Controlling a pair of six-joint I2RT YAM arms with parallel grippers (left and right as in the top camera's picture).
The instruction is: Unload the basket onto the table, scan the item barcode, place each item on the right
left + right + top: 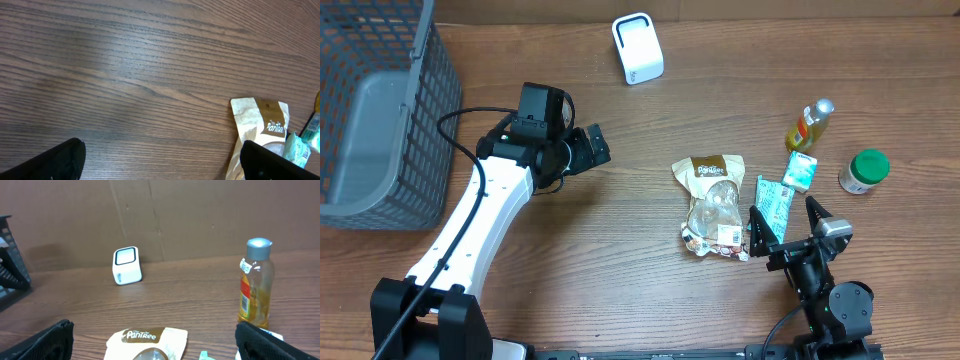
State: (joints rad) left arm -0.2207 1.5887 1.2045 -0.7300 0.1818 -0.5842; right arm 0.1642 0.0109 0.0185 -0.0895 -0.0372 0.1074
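1. Right gripper [788, 222]: jaws spread wide, grasping nothing. The tan-and-clear plastic snack pouch [712, 205] lay flat on the wooden table [620, 260], just ahead of this gripper and to its left, clear of both fingers.
2. Left gripper [596, 150]: likewise released and empty. The pouch lay well apart on its right, so the right arm was judged the nearer.
3. The pouch's long axis ran away from the robot, roughly along the right gripper's line of reach.
4. White box-shaped barcode scanner [637, 48]: stood well beyond the pouch, ahead-left of the right gripper.
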